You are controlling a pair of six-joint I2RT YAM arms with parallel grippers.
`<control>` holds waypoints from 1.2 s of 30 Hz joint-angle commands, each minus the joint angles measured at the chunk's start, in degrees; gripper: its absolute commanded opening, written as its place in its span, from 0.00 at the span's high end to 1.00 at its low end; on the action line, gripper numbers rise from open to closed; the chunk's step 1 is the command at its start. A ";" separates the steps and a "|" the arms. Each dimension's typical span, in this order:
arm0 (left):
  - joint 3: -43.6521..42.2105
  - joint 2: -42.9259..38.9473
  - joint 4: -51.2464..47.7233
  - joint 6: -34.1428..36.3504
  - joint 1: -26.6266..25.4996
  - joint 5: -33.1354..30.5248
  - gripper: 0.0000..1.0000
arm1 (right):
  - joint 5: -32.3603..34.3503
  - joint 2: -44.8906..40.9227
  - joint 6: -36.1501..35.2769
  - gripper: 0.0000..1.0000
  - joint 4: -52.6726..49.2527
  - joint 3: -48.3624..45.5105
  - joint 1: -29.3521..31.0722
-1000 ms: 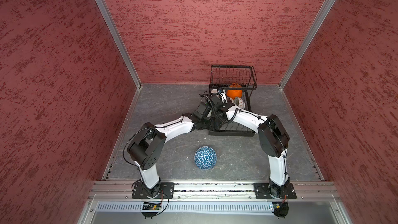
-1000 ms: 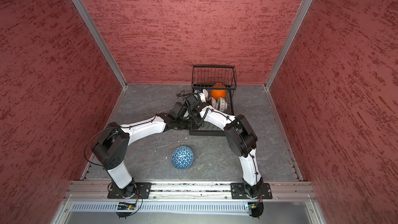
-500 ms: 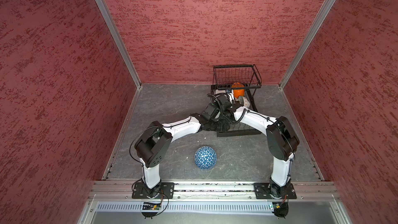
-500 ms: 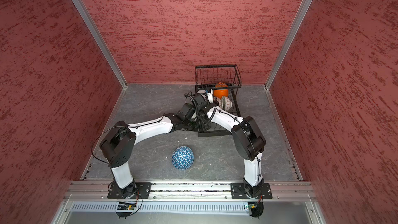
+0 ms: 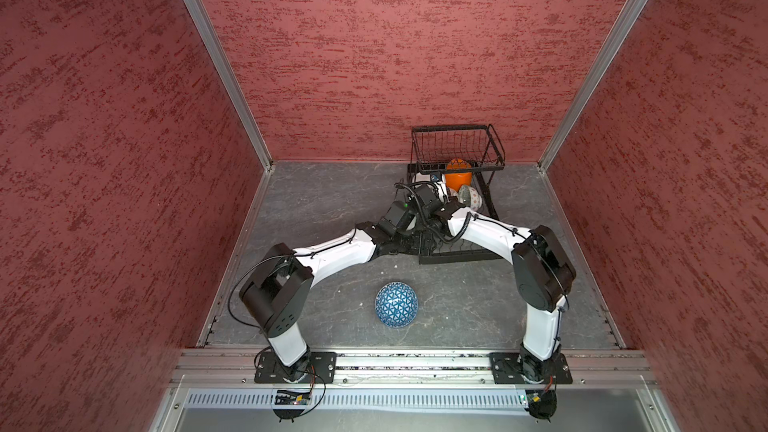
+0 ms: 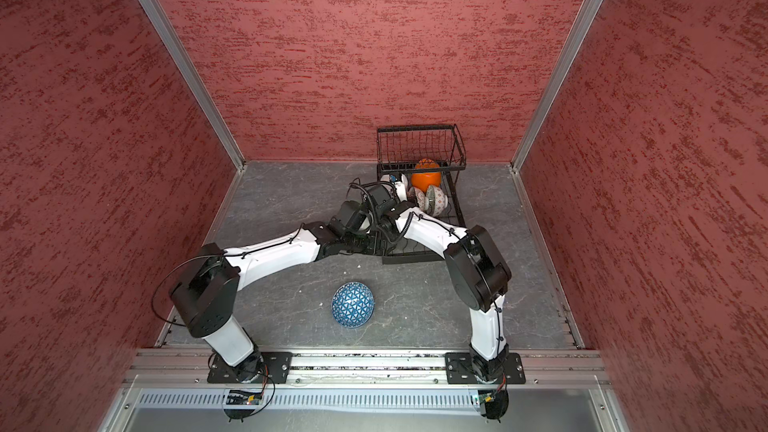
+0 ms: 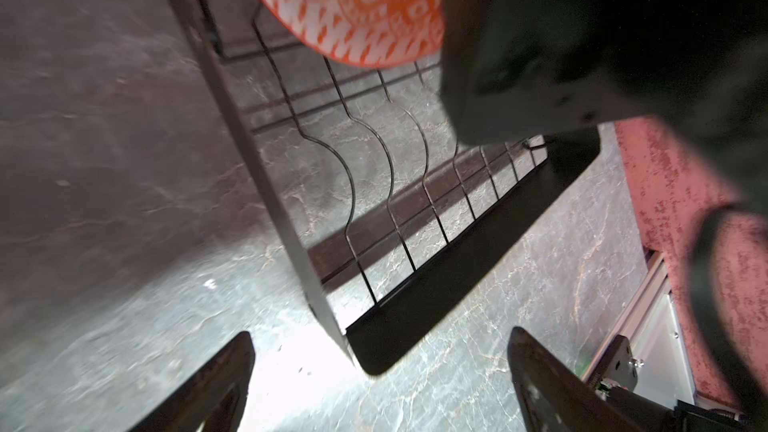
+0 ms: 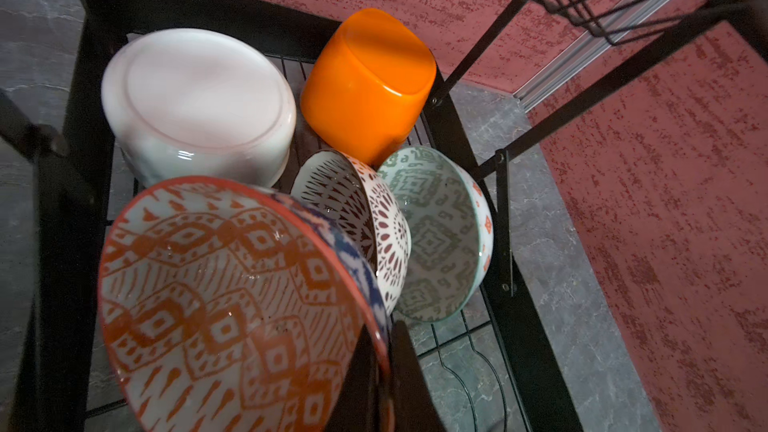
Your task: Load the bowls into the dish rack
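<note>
Right wrist view: right pincer (image 8: 384, 363) clamps red-patterned bowl (image 8: 232, 305) rim at dish rack (image 8: 523, 326); left pincer (image 7: 380, 336) spread.

Top views: we find both bright, even and sharp, lit from overhead, with no glare on the red walls (image 5: 374, 56).
Shadows: we see soft, short ones under the arms and beside the blue bowl (image 5: 396, 305).
Left wrist view: we get a blown-out white patch on the floor (image 7: 291, 367), dark corners, and smear along the dish rack (image 7: 257, 184).
Right wrist view: we find it dimmer, with glints on the white bowl (image 8: 187, 155) and orange bowl (image 8: 370, 85); the nearest red-patterned bowl (image 8: 228, 305) is soft.
</note>
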 commanded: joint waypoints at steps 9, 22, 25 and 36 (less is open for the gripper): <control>-7.77 -12.42 0.63 0.19 5.42 -2.43 0.05 | 5.62 0.92 1.77 1.00 1.19 1.66 -0.14; -15.93 -25.58 -1.21 -0.30 15.50 -3.08 0.05 | 12.75 4.75 0.62 1.00 2.62 2.86 0.23; -16.75 -27.41 -1.63 -0.22 16.92 -3.07 0.05 | 14.55 5.58 -1.04 1.00 4.89 2.80 0.34; -18.36 -29.53 -2.58 -0.02 19.45 -2.45 0.04 | 20.38 8.93 -5.43 1.00 10.69 3.87 0.91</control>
